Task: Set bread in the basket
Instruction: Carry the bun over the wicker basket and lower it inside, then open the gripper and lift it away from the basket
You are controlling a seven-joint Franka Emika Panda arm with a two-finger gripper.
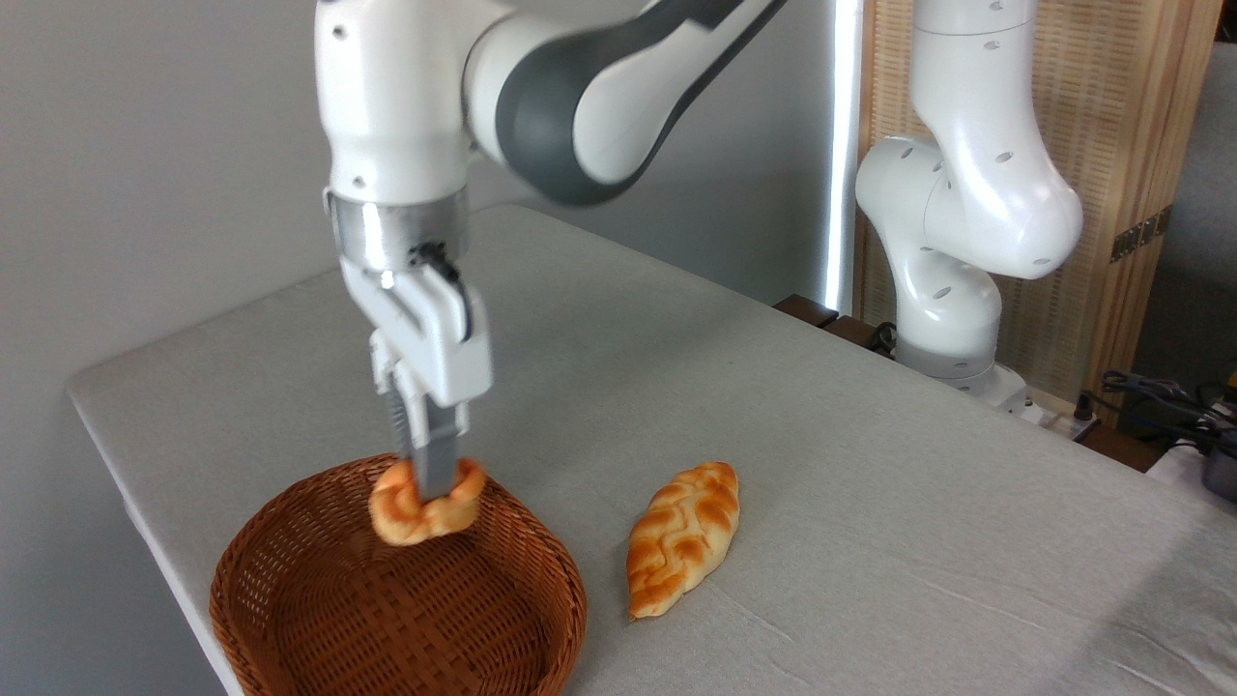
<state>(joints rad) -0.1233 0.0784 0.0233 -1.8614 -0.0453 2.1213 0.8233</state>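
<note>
A small round orange-golden bread (401, 517) with a knotted top hangs pinched in my gripper (432, 491), which is shut on it. The bun is held above the far part of the basket (290, 570), a round shallow brown wicker one at the table's front left. The fingers (437, 469) point straight down and hide the bun's middle. The bun appears clear of the basket floor, with its far edge over the back rim.
A longer, paler braided loaf (681, 536) lies on the grey tablecloth just right of the basket. The arm's white base (952, 290) stands at the table's far right edge, with cables (1160, 396) beyond. The table's left edge runs close to the basket.
</note>
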